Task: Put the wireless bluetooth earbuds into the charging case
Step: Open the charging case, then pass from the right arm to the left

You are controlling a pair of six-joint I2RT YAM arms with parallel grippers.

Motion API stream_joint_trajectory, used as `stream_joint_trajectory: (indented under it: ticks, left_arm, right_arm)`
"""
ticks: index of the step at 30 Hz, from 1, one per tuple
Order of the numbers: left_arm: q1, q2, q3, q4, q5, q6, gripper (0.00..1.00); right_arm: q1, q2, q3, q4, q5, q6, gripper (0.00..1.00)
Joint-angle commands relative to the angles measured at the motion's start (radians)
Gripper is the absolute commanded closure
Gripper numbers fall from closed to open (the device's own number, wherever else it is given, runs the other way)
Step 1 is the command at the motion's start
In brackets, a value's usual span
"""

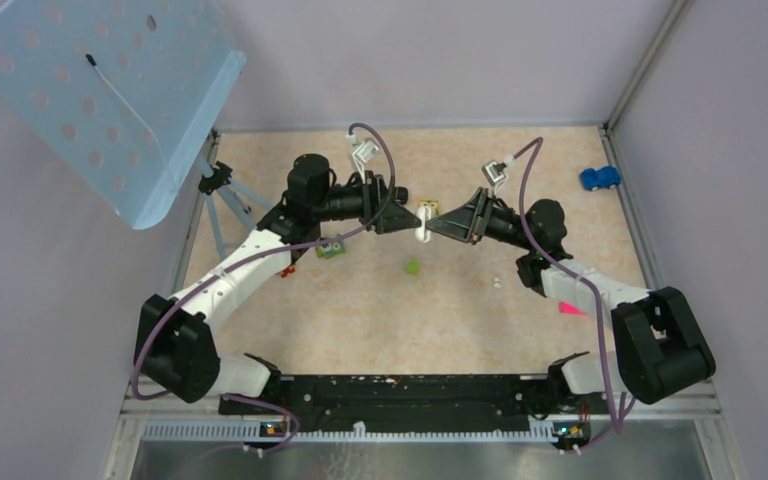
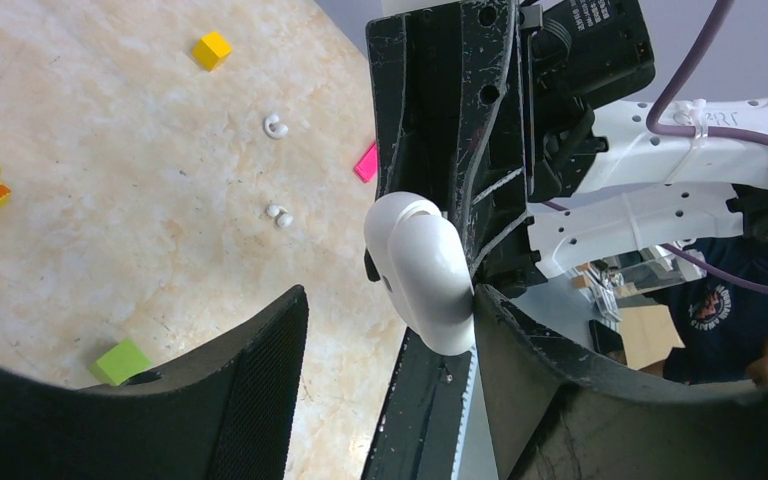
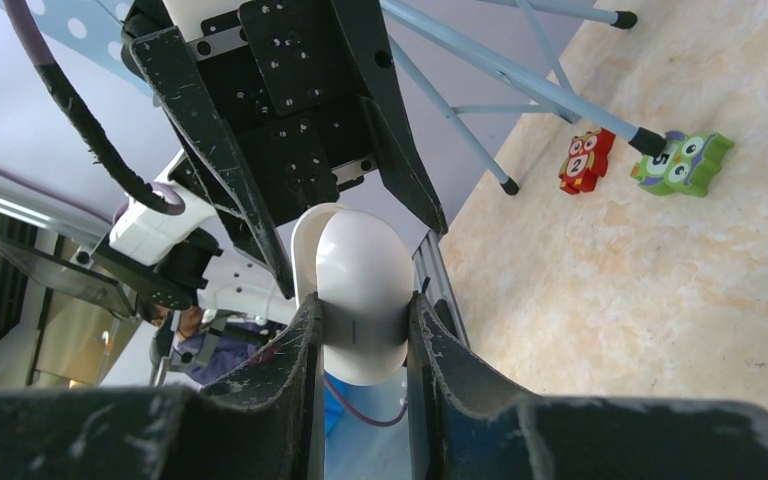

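Note:
The white charging case (image 1: pixel 422 229) is held in the air over the middle of the table. My right gripper (image 3: pixel 360 340) is shut on it (image 3: pixel 360 275), one finger on each side. My left gripper (image 2: pixel 390 350) is open; its right finger (image 2: pixel 530 350) touches the case (image 2: pixel 422 270) and its left finger stands well apart. The two grippers meet tip to tip, left (image 1: pixel 407 224) and right (image 1: pixel 436 230). The earbuds here look white, not black: two tiny curved pieces (image 2: pixel 276 126) (image 2: pixel 280 216) lie on the table, one showing in the top view (image 1: pixel 498 283).
A green cube (image 1: pixel 412 267) lies below the grippers. Also on the table are a yellow cube (image 2: pixel 211 49), a pink piece (image 1: pixel 568 308), owl puzzle pieces (image 3: pixel 683 163) and a blue toy car (image 1: pixel 599 178). A tripod (image 1: pixel 222 190) with a blue perforated board (image 1: pixel 100 90) stands back left.

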Motion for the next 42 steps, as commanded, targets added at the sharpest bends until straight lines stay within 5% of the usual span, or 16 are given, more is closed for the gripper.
stream_joint_trajectory:
  ticks: [1,20,26,34,42]
  left_arm:
    - [0.012,-0.018,-0.007,0.012,0.003,0.017,0.34]
    - [0.064,-0.082,-0.013,-0.104,-0.047,0.063,0.33]
    - [0.076,-0.140,-0.039,-0.046,-0.056,0.017,0.21]
    - [0.082,-0.246,-0.159,0.085,-0.168,-0.017,0.15]
    - [0.090,-0.184,-0.174,0.157,-0.091,-0.150,0.01]
  right_arm:
    - [0.007,-0.018,0.002,0.073,-0.006,0.004,1.00]
    - [0.006,-0.003,0.007,0.105,-0.008,0.022,1.00]
    - [0.006,0.028,0.012,0.152,-0.024,0.044,1.00]
    - [-0.006,0.112,0.005,0.332,-0.063,0.133,1.00]
    - [-0.018,0.353,0.049,0.766,-0.097,0.325,1.00]
